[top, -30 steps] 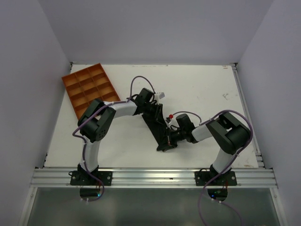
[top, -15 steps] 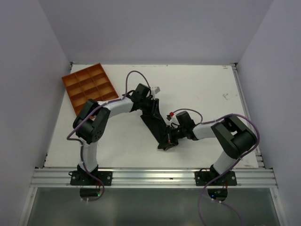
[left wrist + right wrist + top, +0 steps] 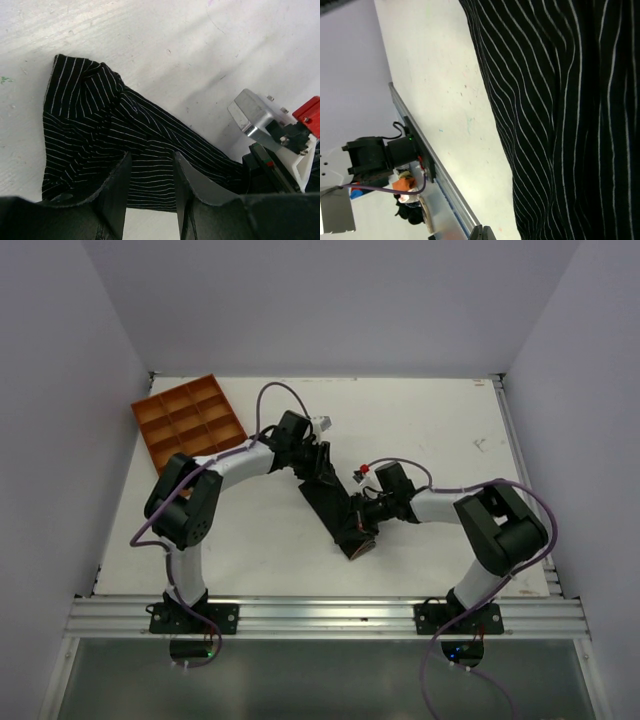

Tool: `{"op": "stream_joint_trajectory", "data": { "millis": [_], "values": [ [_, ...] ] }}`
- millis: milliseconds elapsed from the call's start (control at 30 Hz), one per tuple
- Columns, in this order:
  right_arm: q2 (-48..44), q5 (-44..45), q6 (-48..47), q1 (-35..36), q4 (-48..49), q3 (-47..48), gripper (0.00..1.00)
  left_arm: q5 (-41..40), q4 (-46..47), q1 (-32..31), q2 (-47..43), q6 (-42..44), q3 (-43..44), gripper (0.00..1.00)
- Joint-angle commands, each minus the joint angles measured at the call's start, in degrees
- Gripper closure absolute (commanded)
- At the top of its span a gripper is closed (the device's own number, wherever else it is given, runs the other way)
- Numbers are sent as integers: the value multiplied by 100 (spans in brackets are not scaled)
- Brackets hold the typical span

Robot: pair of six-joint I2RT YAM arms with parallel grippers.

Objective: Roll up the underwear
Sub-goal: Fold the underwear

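Underwear [image 3: 333, 508] lay as a narrow black strip on the white table [image 3: 450, 430], running diagonally from centre frame toward the lower right, with a reddish-brown edge showing at its lower end. Fine white stripes showed in the left wrist view [image 3: 100, 130].

Left gripper [image 3: 318, 466] sat over the strip's upper end, jaws partly apart with cloth visible through the gap.

Right gripper [image 3: 362, 528] was at the lower end, jaws closed; whether it pinched cloth I could not tell.

Orange tray [image 3: 190, 425] at upper left, well apart.
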Motion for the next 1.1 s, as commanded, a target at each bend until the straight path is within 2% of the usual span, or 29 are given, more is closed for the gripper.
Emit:
{"op": "stream_joint_trajectory", "data": {
  "millis": [0, 233, 500, 1067],
  "values": [
    [227, -512, -280, -185, -224, 278, 99, -92, -64, 81, -270, 208, 106, 57],
    [587, -618, -456, -264, -268, 209, 99, -171, -117, 116, -252, 243, -140, 58],
    [1053, -723, -342, -405, 514, -275, 99, 66, 419, 353, 11, 164, -711, 58],
    [1177, -758, -272, -510, 1032, -680, 99, 225, 464, 608, 239, 410, -633, 57]
  ]
}}
